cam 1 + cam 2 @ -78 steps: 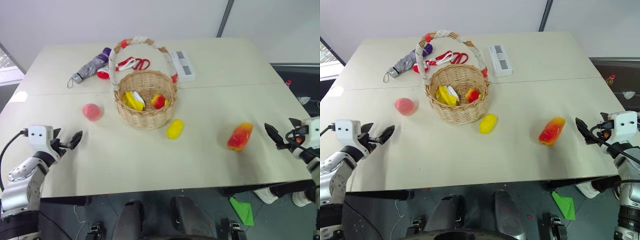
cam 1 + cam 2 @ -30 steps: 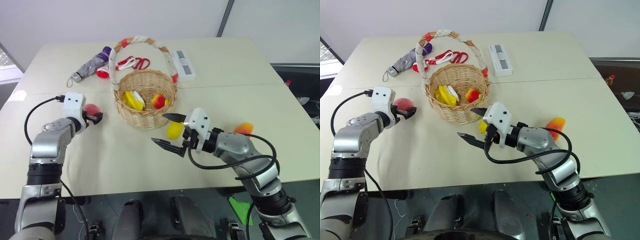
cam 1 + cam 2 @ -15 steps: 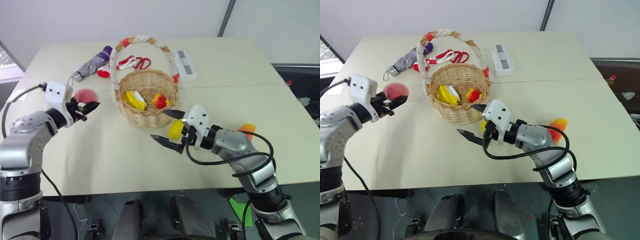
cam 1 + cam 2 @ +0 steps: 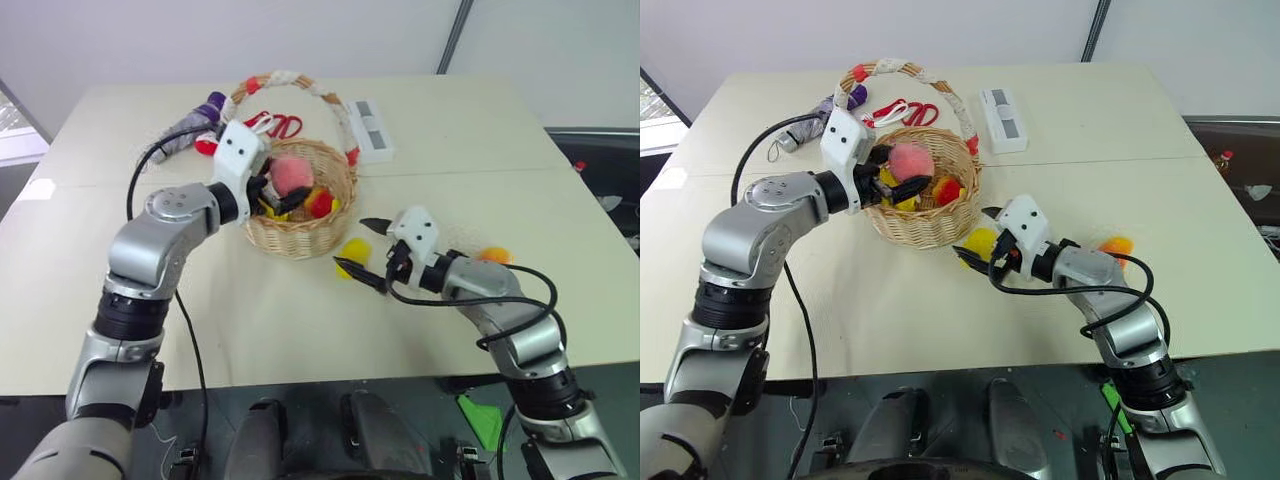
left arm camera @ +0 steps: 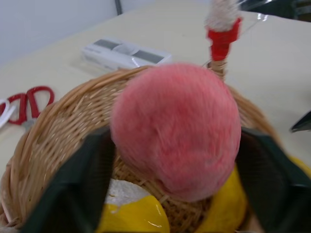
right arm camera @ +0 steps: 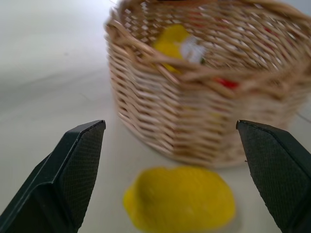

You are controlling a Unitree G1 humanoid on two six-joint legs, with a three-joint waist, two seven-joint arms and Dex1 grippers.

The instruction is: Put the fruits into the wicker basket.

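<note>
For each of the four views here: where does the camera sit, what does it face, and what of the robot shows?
Left eye, right eye: head stereo pair, looking down on the table; both arms show.
Left wrist: faces the peach between its fingers, over the wicker basket.
Right wrist: faces the lemon on the table, between open fingers.
Shared: basket and lemon appear in head and wrist views.

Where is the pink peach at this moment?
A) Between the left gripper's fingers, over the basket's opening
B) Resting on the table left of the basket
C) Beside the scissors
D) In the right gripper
A: the pink peach sits between the left gripper fingers above the wicker basket interior.
</note>
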